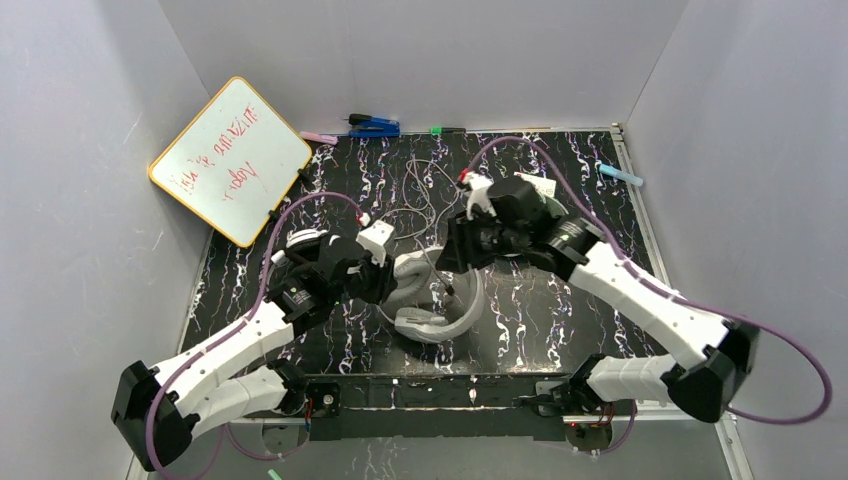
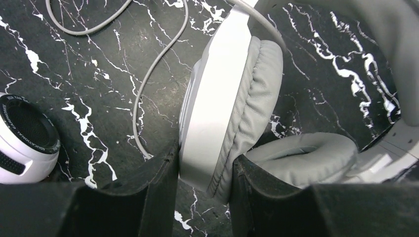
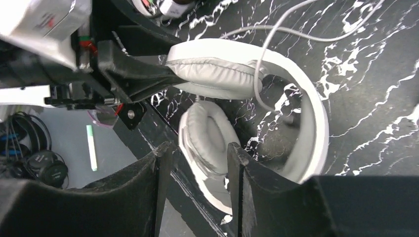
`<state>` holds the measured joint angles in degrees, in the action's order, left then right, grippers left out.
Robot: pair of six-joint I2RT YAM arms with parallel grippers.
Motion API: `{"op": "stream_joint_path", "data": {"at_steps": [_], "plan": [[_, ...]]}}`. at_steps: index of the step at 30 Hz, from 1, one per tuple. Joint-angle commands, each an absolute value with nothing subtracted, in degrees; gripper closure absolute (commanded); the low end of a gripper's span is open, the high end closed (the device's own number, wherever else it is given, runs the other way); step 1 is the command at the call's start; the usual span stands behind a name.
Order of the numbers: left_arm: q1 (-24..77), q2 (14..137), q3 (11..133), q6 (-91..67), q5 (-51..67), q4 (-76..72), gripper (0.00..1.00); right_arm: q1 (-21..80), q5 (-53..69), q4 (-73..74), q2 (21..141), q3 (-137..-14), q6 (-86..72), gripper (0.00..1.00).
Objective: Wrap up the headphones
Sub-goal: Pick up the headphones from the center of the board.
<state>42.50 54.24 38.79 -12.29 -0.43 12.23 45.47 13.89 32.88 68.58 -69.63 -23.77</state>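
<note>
The left gripper has its jaws clamped on one upright ear cup of the grey headset. The second cup lies on the counter well below the right gripper's jaws; they do not touch it. The headset is probably light, with a stiff band and squashy pads. Its limp cable trails ahead of the left jaws. Hold the hard shell, not the cushion.

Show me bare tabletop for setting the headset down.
Free: front-right table between the grey headset and the right arm; the rear-left patch beside the whiteboard. Crowded: the centre, around the headset and its loose cable.
</note>
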Motion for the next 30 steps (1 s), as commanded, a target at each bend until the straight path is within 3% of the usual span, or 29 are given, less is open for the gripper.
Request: {"op": "stream_joint_path", "data": {"at_steps": [1, 11, 30], "plan": [[47.21, 54.19, 37.99, -7.68, -6.57, 8.96, 0.78, 47.9, 7.22, 33.19, 74.1, -73.42, -25.9, 0.5], [55.27, 56.42, 37.11, -5.09, -14.94, 8.88, 0.78, 47.9, 1.92, 32.68, 83.71, -74.97, -29.43, 0.47], [61.21, 59.72, 35.92, -5.09, -18.43, 6.33, 0.78, 47.9, 10.32, 27.8, 99.87, -76.24, -31.99, 0.53]]}}
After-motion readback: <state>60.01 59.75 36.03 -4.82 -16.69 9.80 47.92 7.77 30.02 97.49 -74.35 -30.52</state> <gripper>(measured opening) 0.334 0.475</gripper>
